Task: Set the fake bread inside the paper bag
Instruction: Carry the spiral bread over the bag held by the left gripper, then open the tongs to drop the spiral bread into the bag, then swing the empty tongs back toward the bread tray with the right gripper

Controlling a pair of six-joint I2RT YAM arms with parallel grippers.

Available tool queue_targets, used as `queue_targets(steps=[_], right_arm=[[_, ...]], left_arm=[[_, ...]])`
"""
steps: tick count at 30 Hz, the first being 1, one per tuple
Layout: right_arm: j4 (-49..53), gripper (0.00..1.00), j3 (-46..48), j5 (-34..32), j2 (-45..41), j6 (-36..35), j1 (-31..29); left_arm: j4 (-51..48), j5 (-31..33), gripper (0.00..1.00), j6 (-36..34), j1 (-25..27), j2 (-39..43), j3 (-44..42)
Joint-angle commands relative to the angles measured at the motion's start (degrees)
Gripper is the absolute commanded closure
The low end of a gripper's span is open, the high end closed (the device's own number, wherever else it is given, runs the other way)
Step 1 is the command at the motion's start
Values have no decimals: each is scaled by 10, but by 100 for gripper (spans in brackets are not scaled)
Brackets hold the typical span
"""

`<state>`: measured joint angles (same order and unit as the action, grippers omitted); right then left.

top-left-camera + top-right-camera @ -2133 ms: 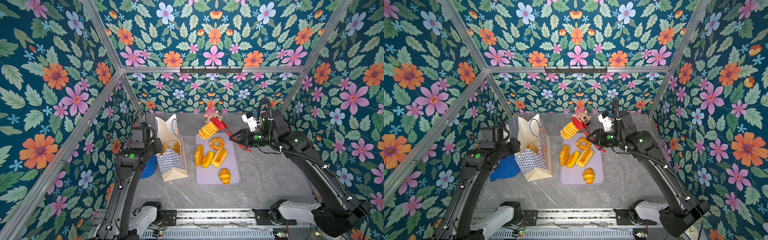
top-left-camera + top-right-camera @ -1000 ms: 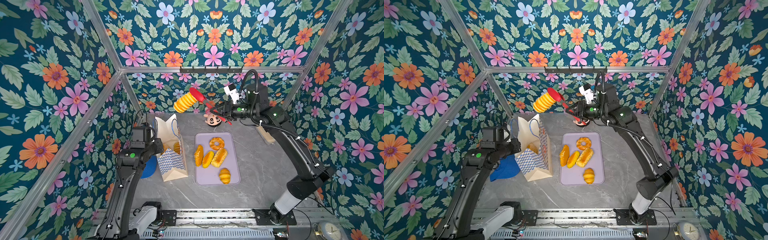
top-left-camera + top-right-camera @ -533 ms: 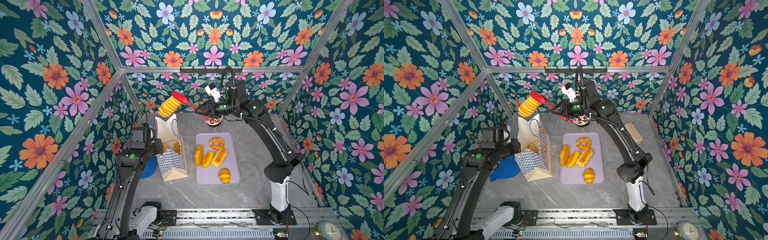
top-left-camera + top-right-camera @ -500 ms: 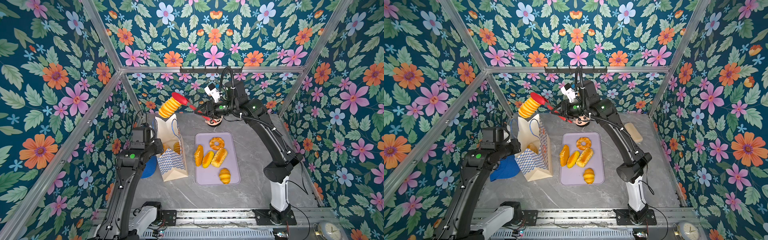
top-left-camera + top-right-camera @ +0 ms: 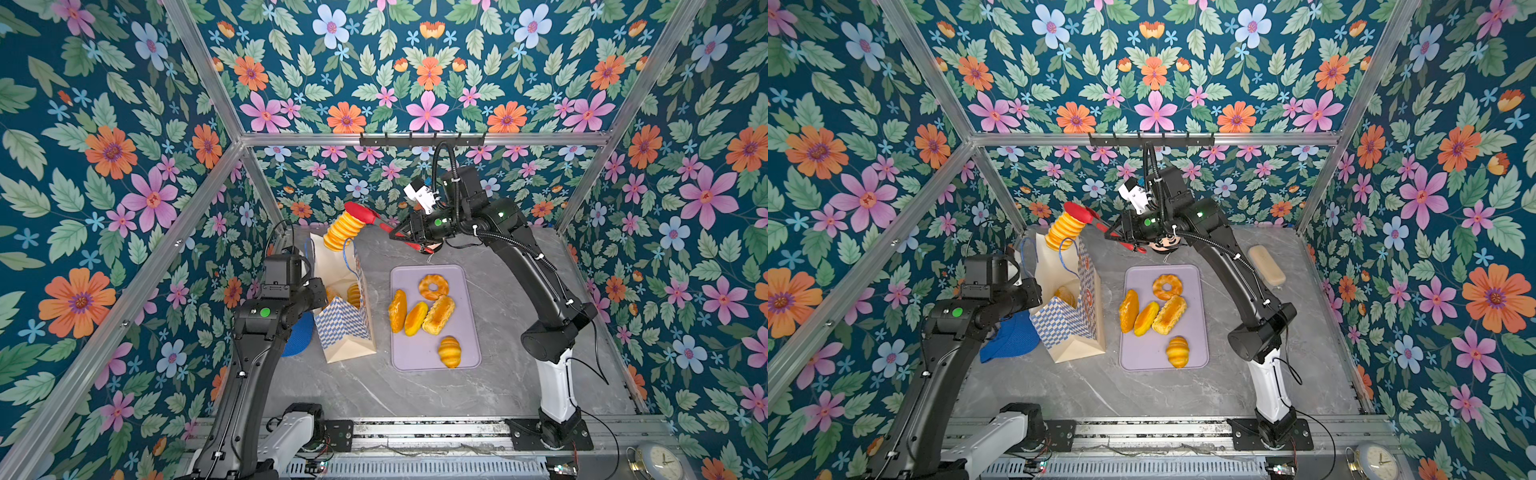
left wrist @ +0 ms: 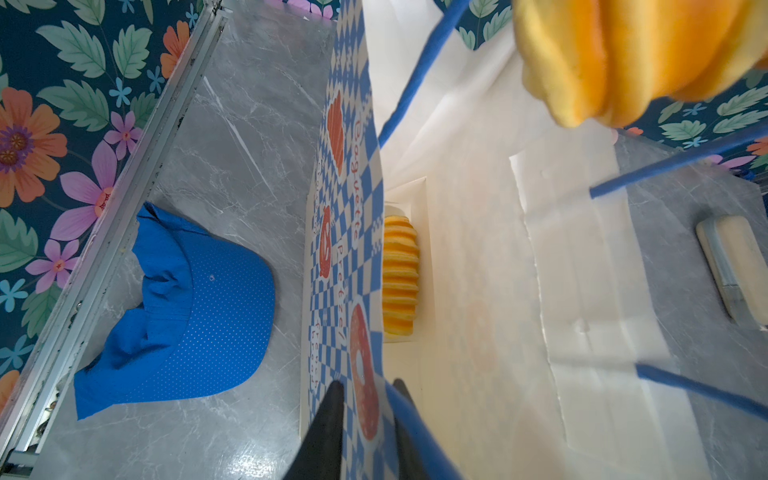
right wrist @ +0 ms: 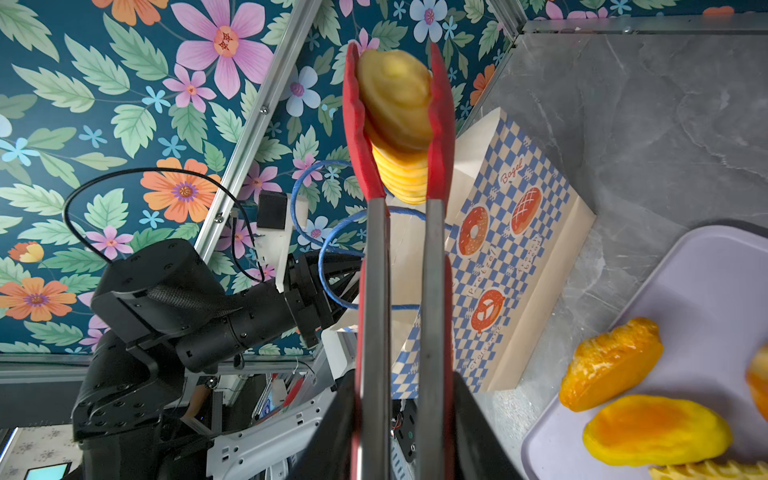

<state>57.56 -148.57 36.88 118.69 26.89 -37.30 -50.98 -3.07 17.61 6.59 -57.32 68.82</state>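
Observation:
The paper bag [image 5: 347, 328] stands upright left of the tray, its mouth open. My left gripper [image 6: 365, 386] is shut on the bag's checkered wall near the rim, beside a blue cord handle. One ridged loaf [image 6: 400, 274] lies at the bag's bottom. My right gripper [image 7: 401, 415] is shut on red-tipped tongs [image 7: 374, 291]. The tongs pinch another ridged piece of fake bread [image 5: 344, 230] just above the bag's far rim, also seen as the held loaf [image 7: 399, 116]. A doughnut [image 5: 433, 286], three loaves [image 5: 415, 318] and a croissant [image 5: 449, 352] lie on the lilac tray [image 5: 465, 332].
A blue cap [image 5: 1011, 338] lies left of the bag, under my left arm. A pale beige block [image 5: 1266, 264] rests at the back right. A toy face [image 5: 1163, 243] sits behind the tray, under my right wrist. A clock [image 5: 1374, 461] is at the front right.
My right arm carried the tonged loaf up from over the tray, leftward across the table, then slightly down toward the bag's mouth. The left arm and bag have not moved.

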Motion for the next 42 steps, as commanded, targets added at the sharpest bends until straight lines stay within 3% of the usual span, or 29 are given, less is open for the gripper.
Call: queue_targets(steps=[1, 16, 30, 42], right_arm=[[3, 67, -8, 1, 4, -30, -3], [61, 63, -43, -54, 25, -88, -31], [41, 42, -45, -37, 21, -78, -38], [29, 45, -39, -101, -8, -47, -31]], left_arm=[[9, -1, 77, -1, -1, -1, -1], [9, -2, 77, -1, -1, -3, 3], [7, -2, 77, 0, -1, -3, 2], [11, -3, 77, 0, -1, -6, 2]])
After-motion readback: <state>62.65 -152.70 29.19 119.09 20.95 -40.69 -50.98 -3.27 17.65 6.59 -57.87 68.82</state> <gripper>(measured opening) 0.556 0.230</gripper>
